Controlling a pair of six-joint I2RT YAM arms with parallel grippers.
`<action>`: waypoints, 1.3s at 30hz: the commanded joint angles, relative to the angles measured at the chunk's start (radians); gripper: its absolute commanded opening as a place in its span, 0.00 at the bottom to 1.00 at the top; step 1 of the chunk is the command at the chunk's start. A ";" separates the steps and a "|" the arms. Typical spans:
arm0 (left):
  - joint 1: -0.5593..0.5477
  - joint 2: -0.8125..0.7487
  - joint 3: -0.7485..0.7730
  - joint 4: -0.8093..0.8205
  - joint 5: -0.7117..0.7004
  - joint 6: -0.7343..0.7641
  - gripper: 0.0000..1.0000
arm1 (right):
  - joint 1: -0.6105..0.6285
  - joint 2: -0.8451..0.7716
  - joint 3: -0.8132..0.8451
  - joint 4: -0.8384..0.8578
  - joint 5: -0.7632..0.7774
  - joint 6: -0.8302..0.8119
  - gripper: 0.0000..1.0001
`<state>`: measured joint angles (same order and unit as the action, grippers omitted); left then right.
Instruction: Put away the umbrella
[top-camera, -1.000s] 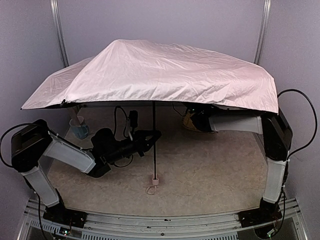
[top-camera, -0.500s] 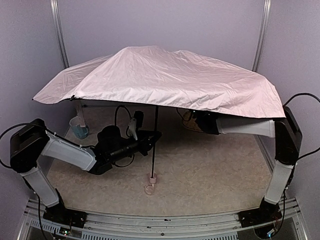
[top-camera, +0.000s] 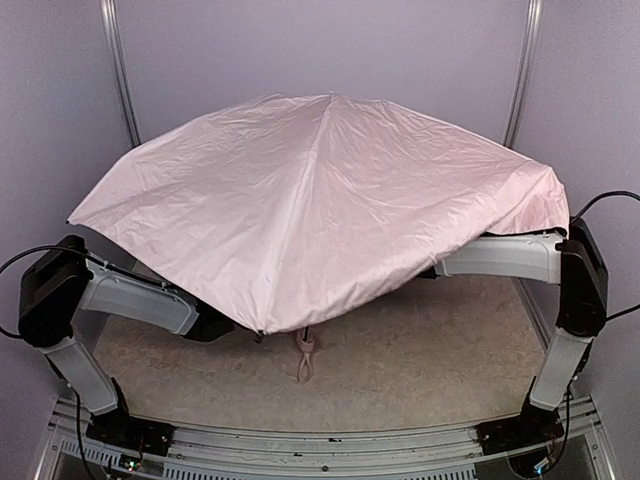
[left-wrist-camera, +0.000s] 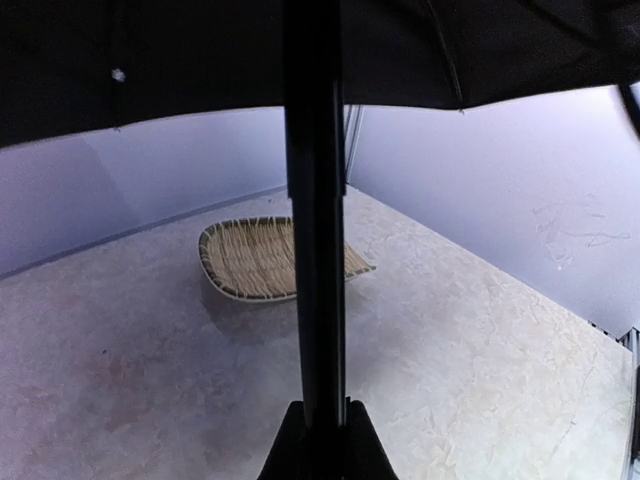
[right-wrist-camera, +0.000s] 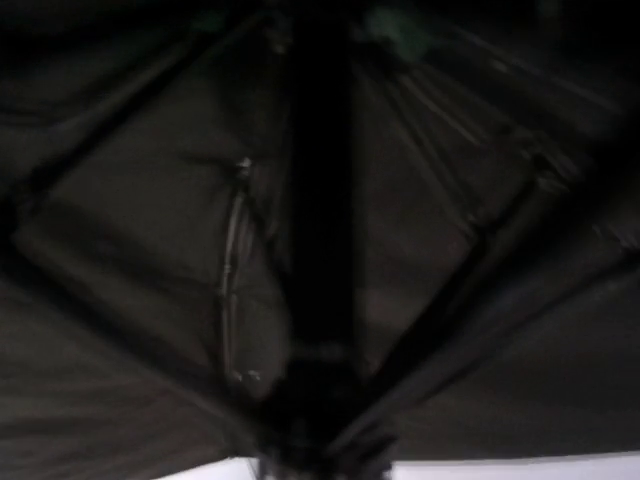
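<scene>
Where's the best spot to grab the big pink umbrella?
Grab the umbrella by its thin dark pole, reaching in from the side under the cloth top. The top is wide and floppy; the pole is straight, stiff and narrow enough for two fingers. The left tool grips it that way.

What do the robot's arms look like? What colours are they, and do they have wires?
Each arm is made of smooth light grey tubes joined by chunky black joints: look at the left arm and the right arm. A thin black cable loops out beside the right arm, and another beside the left. The left gripper has black fingers. The pink umbrella hides the rest.
</scene>
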<state>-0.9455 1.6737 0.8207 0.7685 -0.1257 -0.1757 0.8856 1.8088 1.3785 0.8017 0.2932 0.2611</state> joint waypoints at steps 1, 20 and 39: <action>-0.017 -0.026 0.005 0.055 0.026 0.085 0.00 | -0.025 -0.062 -0.011 -0.006 -0.011 -0.101 0.00; 0.117 0.061 -0.068 0.426 0.682 -0.104 0.67 | -0.109 -0.092 -0.004 0.207 -0.717 0.457 0.00; 0.085 0.128 -0.021 0.414 0.633 -0.144 0.00 | -0.122 -0.082 -0.011 0.239 -0.714 0.495 0.00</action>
<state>-0.8627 1.7897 0.7929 1.1328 0.5030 -0.3130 0.7712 1.7466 1.3434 0.9764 -0.4454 0.7280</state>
